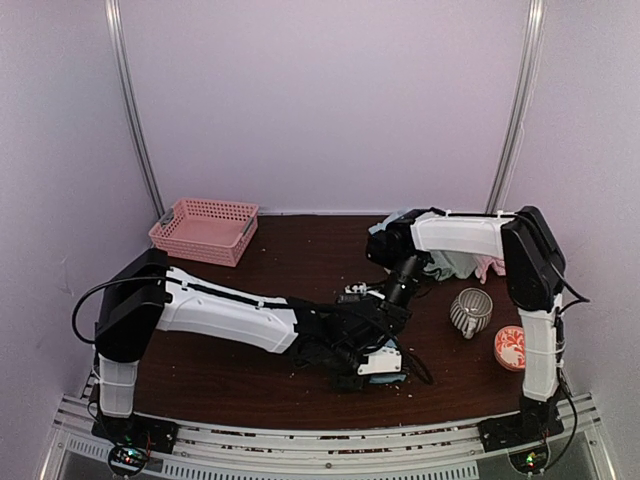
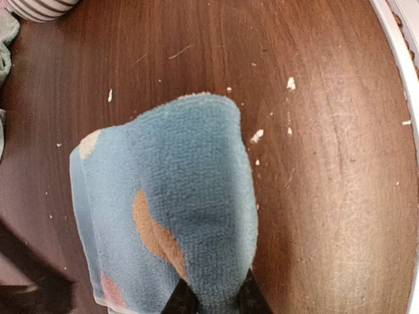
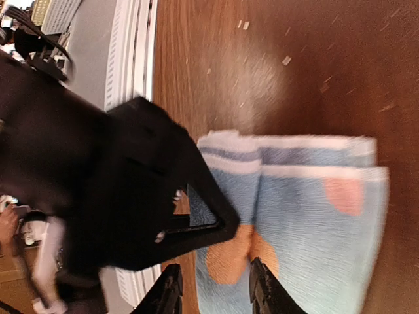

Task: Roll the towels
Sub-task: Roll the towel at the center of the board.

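Towel: blue spotted towel [image 2: 177,196], folded, humped.
Left gripper [image 2: 215,301]: pinches its fold.
Right gripper [image 3: 213,291]: parted above it.
Room: near table [image 1: 220,370] edge close; open wood leftward.

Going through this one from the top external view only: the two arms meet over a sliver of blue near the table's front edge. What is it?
Observer: A light blue terry towel with orange spots, bunched into a hump on the dark wooden table.
Reviewer: Is either arm holding it?
Observer: The left gripper pinches a raised fold of it between its fingertips.
Reviewer: And the other?
Observer: The right gripper stands open over one of the orange spots.
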Robot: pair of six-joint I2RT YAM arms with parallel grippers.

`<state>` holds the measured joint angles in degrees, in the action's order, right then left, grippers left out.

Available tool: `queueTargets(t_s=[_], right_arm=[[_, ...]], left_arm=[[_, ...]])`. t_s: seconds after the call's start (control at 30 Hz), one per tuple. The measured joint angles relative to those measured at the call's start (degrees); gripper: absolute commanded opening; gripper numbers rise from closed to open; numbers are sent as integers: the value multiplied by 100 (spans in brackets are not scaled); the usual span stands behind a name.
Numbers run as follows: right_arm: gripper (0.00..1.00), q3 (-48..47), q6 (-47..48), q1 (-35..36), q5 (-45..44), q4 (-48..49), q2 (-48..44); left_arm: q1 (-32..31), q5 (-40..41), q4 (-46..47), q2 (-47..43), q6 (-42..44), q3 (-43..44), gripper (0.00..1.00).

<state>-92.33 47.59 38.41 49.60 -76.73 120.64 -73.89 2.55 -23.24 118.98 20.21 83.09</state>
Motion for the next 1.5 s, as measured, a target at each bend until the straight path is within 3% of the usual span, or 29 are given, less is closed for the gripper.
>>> queueTargets(t_s=[0.4, 0.6, 0.73, 0.9, 1.17, 1.23, 1.3, 1.37, 1.5], right_arm=[[37, -887, -726, -931, -369, 151, -1502], [43, -1346, -1244, -2063, -352, 1073, -2747], [38, -752, -1309, -2024, 26, 1585, -3910], [37, 686, -1615, -1753, 444, 2406, -5040], [36, 1478, -866, -48, -127, 2302, -4579], [36, 1862, -800, 398, -402, 2288, -4603], [43, 2210, -741, 874, -826, 2341, -4612], [50, 2697, -732, 1320, -1449, 2625, -4642], [53, 3783, -793, 1803, -2785, 3281, -4640]], left_arm=[[87, -1054, -872, 382, -522, 774, 6], [546, -2345, -1523, 1071, -1049, 1777, 6], [992, -3595, -1740, 1423, -1447, 2070, 2], [1403, -4970, -1690, 1779, -1847, 2149, 1], [1565, -5748, -1897, 2199, -2076, 2524, 3], [1596, -5840, -1895, 2225, -2094, 2524, 3], [1606, -5884, -1895, 2234, -2100, 2524, 5], [1613, -5899, -1895, 2236, -2103, 2524, 6], [1622, -5906, -1895, 2238, -2100, 2524, 10]])
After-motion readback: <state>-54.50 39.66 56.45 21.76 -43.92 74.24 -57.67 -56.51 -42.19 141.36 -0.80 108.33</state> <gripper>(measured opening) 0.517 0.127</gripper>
